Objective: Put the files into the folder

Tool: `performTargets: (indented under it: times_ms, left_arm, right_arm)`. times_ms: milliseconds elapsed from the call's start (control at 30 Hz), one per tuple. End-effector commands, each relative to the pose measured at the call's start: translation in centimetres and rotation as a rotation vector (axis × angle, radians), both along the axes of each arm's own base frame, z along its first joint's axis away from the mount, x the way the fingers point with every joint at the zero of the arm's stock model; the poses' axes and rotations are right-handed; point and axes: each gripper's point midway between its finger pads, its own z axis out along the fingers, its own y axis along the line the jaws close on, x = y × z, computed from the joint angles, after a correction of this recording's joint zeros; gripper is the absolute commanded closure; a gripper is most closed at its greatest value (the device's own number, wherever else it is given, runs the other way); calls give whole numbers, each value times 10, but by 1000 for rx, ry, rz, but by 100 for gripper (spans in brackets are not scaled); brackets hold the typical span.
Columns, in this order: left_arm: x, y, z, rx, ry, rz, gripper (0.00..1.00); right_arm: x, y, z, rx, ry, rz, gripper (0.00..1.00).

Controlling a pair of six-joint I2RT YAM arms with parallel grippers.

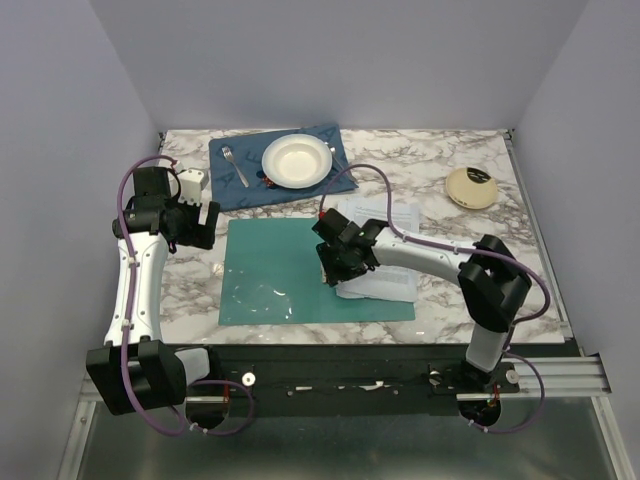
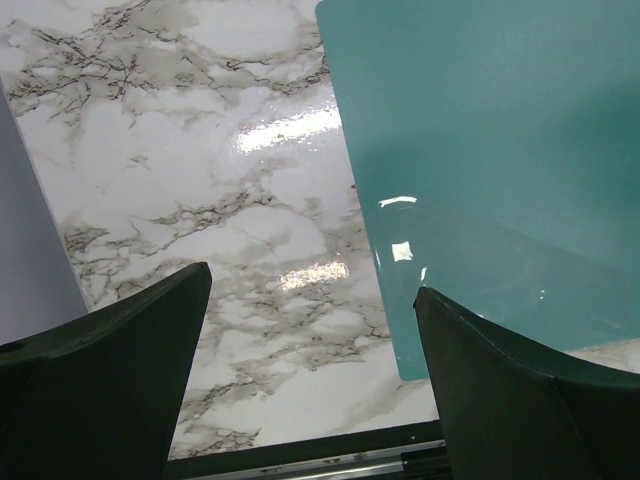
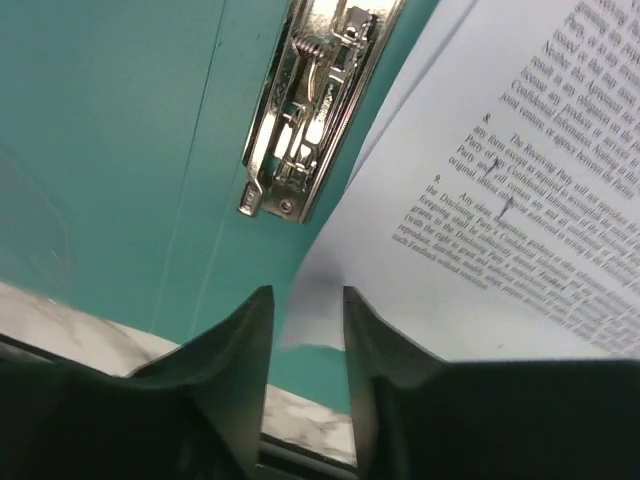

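Files (image 1: pixel 385 280): lay on the right side of the folder (image 1: pixel 280 275), beside its metal clip (image 3: pixel 310 110), far end past its far edge.
Right hand (image 3: pixel 308 292): fingers stood slightly parted, the Files' corner between them.
Left hand (image 2: pixel 312 285): hung spread wide over the folder's left edge; marble worktop (image 2: pixel 180 150) ran left of it.

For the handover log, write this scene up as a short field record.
folder: open, lying flat
clip: at the spine
files: on folder's right side, beside clip
right end effector: slightly open, files' corner in the gap
left end effector: wide open, empty, near folder's left edge
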Motion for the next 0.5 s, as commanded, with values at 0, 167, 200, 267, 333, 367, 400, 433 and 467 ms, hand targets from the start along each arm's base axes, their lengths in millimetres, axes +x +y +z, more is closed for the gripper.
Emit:
performTargets:
  times_ms: [0, 167, 200, 267, 333, 367, 400, 433, 467]
  left_arm:
    - [-2, 5, 10, 28, -23, 3, 1]
    - [-1, 7, 11, 35, -24, 6, 1]
    - [-1, 8, 12, 40, -26, 8, 1]
    - [-1, 8, 11, 44, -24, 8, 1]
    - [-1, 9, 10, 47, -21, 8, 1]
    - [-1, 9, 9, 48, -21, 7, 1]
    - [-1, 9, 9, 48, -20, 7, 1]
    - [-2, 9, 7, 47, -15, 6, 1]
    - [-2, 8, 6, 45, -11, 5, 1]
  right_arm:
    - [9, 5, 28, 49, -49, -4, 33]
    - [49, -31, 67, 79, -139, -106, 0]
    - [58, -45, 71, 76, -144, -147, 0]
    - [91, -95, 80, 73, -172, -308, 7]
    - [114, -142, 80, 97, -184, -410, 4]
    - [119, -157, 76, 84, -180, -442, 2]
    - [126, -170, 77, 72, -188, -464, 1]
    - [131, -193, 73, 38, -175, -513, 1]
    - [134, -201, 64, 14, -148, -525, 2]
